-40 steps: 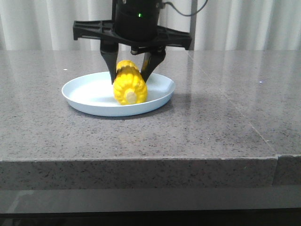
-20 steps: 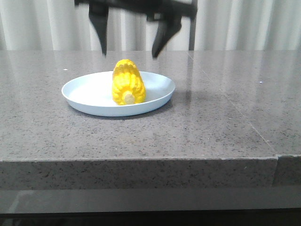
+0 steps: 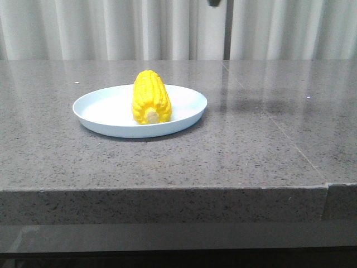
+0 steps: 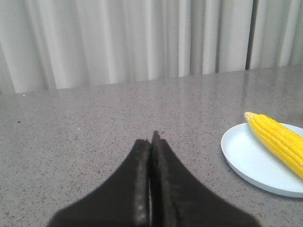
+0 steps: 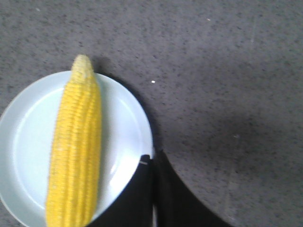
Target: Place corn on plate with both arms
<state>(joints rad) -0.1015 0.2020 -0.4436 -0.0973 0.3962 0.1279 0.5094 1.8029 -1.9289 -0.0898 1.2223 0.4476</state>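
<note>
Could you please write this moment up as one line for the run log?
corn: lying on plate, released | left gripper: shut, empty, beside plate | right gripper: shut, empty, above plate edge | placement: looks done

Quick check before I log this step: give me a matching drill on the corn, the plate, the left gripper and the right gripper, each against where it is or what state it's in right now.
Things:
1. corn
2. plate
3. left gripper
4. right gripper

Places or states:
A. shut, high over bare table, off to one side of the plate
B. lying loose on the plate, stub end toward the front camera
C. shut, high up, looking down onto the plate's rim
D. resting flat on the grey table, carrying the cob

Pairs: 1-B, 2-D, 3-A, 4-C
</note>
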